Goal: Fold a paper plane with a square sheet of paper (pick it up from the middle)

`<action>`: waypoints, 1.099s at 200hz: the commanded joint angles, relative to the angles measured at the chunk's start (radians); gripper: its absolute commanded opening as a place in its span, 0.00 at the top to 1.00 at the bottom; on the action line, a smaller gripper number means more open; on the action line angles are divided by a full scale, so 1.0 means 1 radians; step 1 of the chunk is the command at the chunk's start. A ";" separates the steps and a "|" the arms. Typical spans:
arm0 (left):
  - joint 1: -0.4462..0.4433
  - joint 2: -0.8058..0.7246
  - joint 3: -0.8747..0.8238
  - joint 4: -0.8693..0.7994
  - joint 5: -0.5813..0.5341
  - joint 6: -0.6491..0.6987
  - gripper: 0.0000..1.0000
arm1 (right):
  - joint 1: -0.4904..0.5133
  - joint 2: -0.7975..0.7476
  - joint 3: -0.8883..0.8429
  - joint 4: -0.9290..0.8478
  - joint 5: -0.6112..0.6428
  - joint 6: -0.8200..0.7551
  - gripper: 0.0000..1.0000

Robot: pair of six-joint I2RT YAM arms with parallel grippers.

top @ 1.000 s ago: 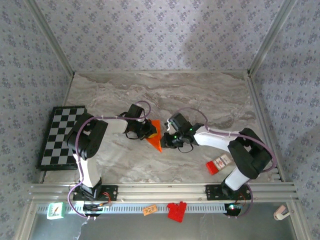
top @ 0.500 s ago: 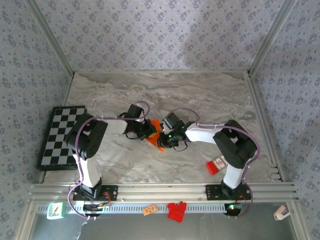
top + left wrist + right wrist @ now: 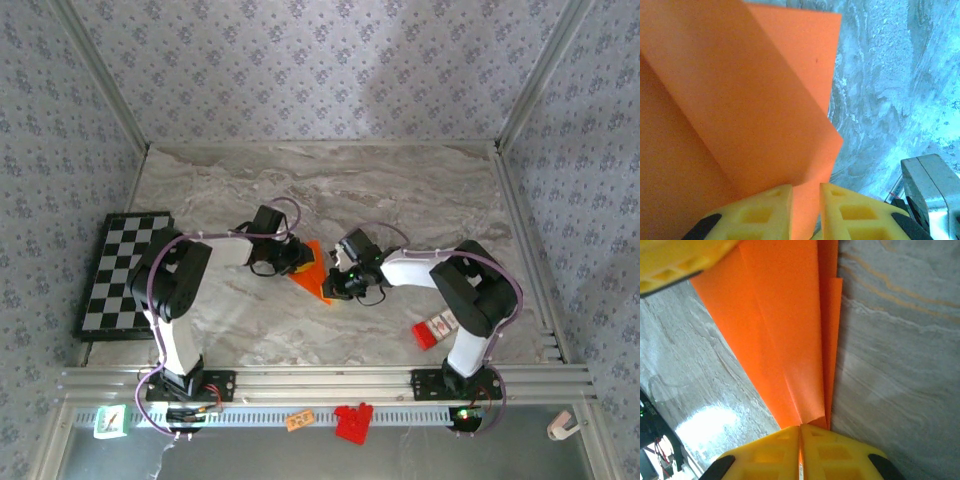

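From above, the orange paper plane (image 3: 312,268) sits mid-desk (image 3: 420,190), between the left gripper (image 3: 297,262) and the right gripper (image 3: 333,284).

Left wrist: the fingers (image 3: 765,210) stand slightly apart, released, with a paper edge in the gap.

Right wrist: the fingers (image 3: 840,452) are clenched, grasping the paper plane's folded edge.

Paper plane (image 3: 313,272): bright orange, layered creases, pointed, at table (image 3: 400,190) centre.

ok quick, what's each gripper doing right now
left gripper: jaws slightly apart, orange paper between them
right gripper: shut on the orange paper
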 commanded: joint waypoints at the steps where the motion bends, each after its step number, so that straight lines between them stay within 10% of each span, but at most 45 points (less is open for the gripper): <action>1: 0.013 -0.001 0.019 0.024 0.000 0.046 0.78 | -0.007 0.013 -0.043 -0.113 0.016 -0.020 0.88; 220: 0.015 0.098 0.051 -0.093 -0.102 0.035 0.84 | -0.002 0.024 0.145 -0.024 0.051 -0.037 0.87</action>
